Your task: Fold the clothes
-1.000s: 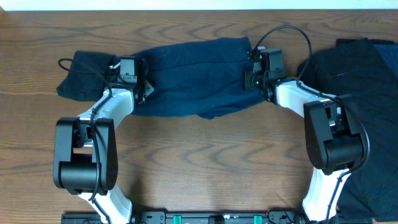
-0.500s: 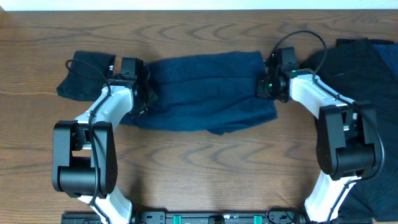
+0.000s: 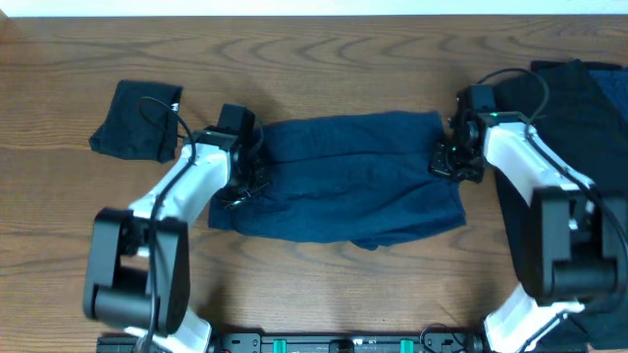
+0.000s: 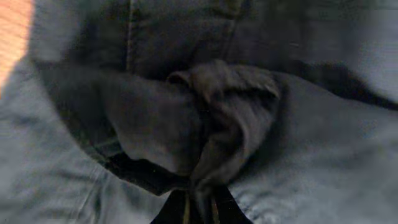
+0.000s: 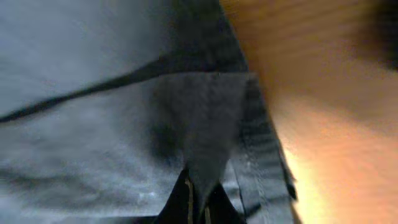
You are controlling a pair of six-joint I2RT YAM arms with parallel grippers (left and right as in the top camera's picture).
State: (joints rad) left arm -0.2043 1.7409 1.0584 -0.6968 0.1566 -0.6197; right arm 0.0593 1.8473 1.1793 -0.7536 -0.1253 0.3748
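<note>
Your navy garment (image 3: 348,181) lies spread across the middle of the bench (image 3: 324,284) — left tool (image 3: 245,172) clamped on its left edge, right tool (image 3: 449,162) on its right edge. One black garment (image 3: 137,120) lies far left, a black pile (image 3: 579,108) far right.

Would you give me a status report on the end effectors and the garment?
Left end effector shut on navy garment, left edge. Right end effector shut on right edge. Black garment far left, black clothes far right, not obstructing.
</note>
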